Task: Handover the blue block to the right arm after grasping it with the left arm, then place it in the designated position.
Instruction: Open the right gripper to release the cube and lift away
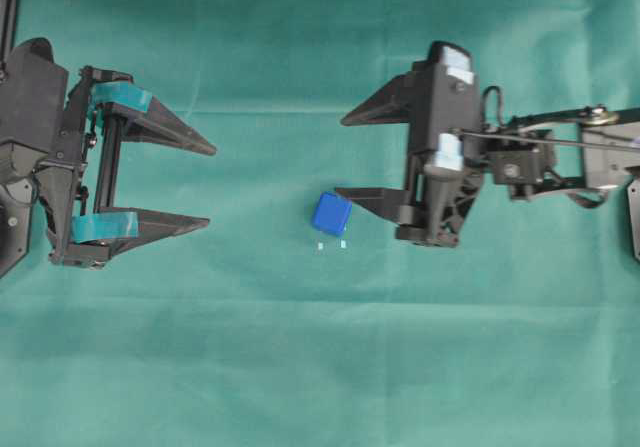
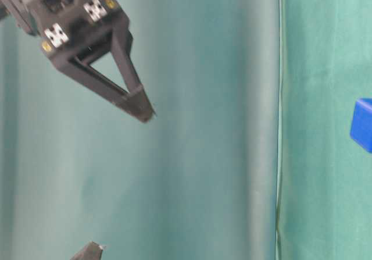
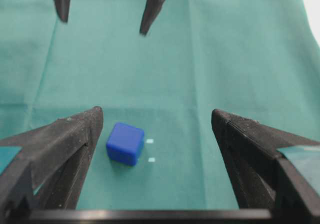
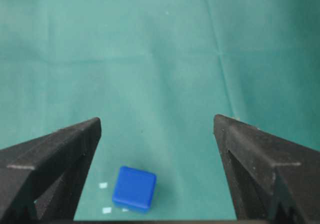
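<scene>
Our right gripper (image 1: 340,157) hangs spread wide, empty, just beside the blue block (image 1: 330,213); our left gripper (image 1: 211,186) sits well apart, spread too.

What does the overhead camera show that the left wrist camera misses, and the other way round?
Only the overhead view shows both arms whole: the left arm at the left edge and the right arm reaching in from the right, with the block lying between them, nearer the right fingers.

Only the left wrist view shows the cube close up, lying free on the cloth beyond its own open fingers.

Both show the blue block, two tiny white marks beside it, and both pairs of fingers spread open, holding nothing.
</scene>
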You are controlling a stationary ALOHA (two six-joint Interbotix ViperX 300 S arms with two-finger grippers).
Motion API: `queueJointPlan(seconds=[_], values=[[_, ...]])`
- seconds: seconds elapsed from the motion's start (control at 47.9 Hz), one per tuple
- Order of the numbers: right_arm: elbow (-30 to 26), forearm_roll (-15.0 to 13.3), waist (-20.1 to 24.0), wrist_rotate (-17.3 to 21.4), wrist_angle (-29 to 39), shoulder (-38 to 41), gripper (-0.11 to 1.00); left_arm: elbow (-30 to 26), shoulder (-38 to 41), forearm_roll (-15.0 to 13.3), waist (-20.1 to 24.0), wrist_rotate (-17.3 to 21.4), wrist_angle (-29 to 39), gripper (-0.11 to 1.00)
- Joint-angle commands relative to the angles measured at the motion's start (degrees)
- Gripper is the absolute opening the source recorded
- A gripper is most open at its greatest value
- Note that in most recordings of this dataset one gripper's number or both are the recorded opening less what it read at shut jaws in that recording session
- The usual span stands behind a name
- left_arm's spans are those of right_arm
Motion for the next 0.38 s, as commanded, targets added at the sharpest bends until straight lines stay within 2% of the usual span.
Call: queueJointPlan(seconds=[0.0,0.355], values=[[0.6,-0.6,0.2,0.0,-1.7,-3.3,0.88,-0.6,-0.2,0.0,-0.2,0.0,-0.3,1.00],[6.9,-2.1,0.2,0.1,-8.4,-11.7,0.88,-0.5,-0.2,0.0,-0.2,0.0,-0.3,1.00]])
